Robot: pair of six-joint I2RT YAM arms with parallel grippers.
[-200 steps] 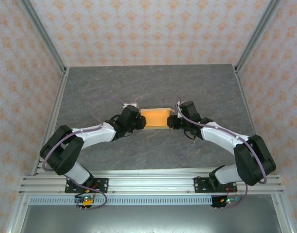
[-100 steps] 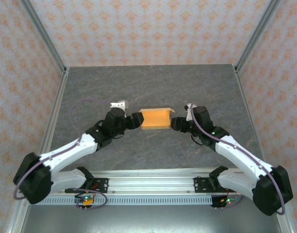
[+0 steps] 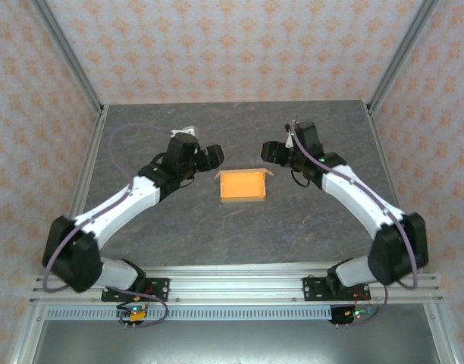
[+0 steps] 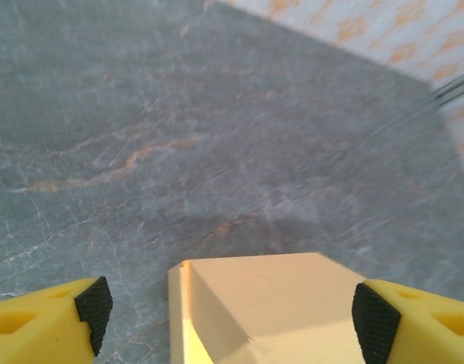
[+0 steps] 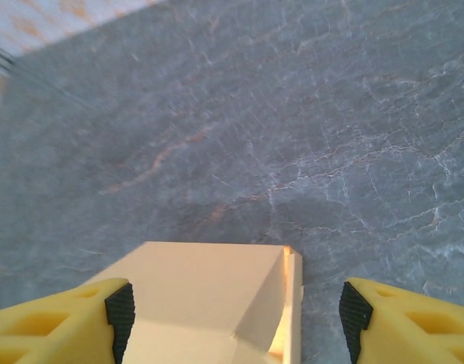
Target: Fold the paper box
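The paper box (image 3: 242, 186) is light orange-tan cardboard, folded into a small shallow rectangle, and it lies alone on the grey table near the middle. My left gripper (image 3: 213, 155) hovers just beyond its far left corner, open and apart from it. My right gripper (image 3: 270, 152) mirrors it beyond the far right corner, also open. In the left wrist view the paper box (image 4: 270, 303) lies below and between the spread black pads (image 4: 93, 303) of the left gripper (image 4: 230, 307). The right wrist view has the paper box (image 5: 202, 303) beneath the right gripper (image 5: 236, 309), nothing held.
The grey marbled table (image 3: 239, 125) is walled by patterned panels, with aluminium posts (image 3: 65, 57) at the far corners. A metal rail (image 3: 239, 284) carrying both arm bases runs along the near edge.
Both grippers have let go of the box's ends, opened wide and drawn up and back toward the far side. The box stays where it was.
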